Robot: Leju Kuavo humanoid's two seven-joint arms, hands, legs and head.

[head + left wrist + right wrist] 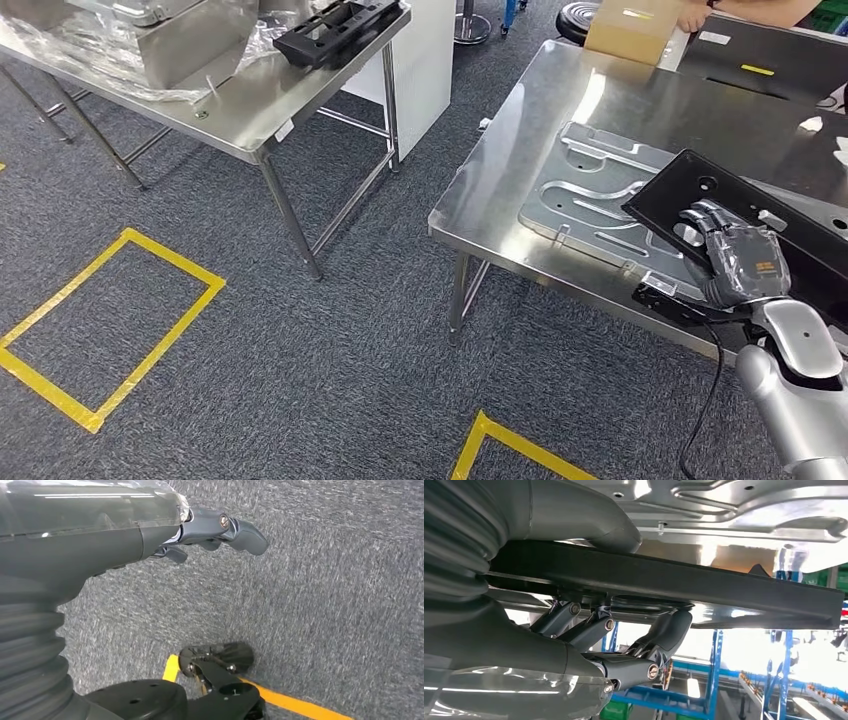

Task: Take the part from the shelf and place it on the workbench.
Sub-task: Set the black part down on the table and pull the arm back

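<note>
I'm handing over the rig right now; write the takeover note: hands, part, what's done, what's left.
Right hand grips the black flat part, thumb on one face and fingers on the other, held tilted over the workbench and above the silver stamped plate.
Left hand hangs over the carpet, holding nothing.
Done: part is off the shelf and brought to the bench.
Left: lower it onto the bench and release.

We're looking at a workshop or factory floor here. We see two steel workbenches [560, 130] on thin metal legs standing on grey carpet [300, 380], with yellow tape boxes [105, 330] marking out spots on the floor. There's a stamped metal plate [590, 190] lying on the near bench, and blue metal racking [774, 680] shows in the background of the right wrist view.
</note>
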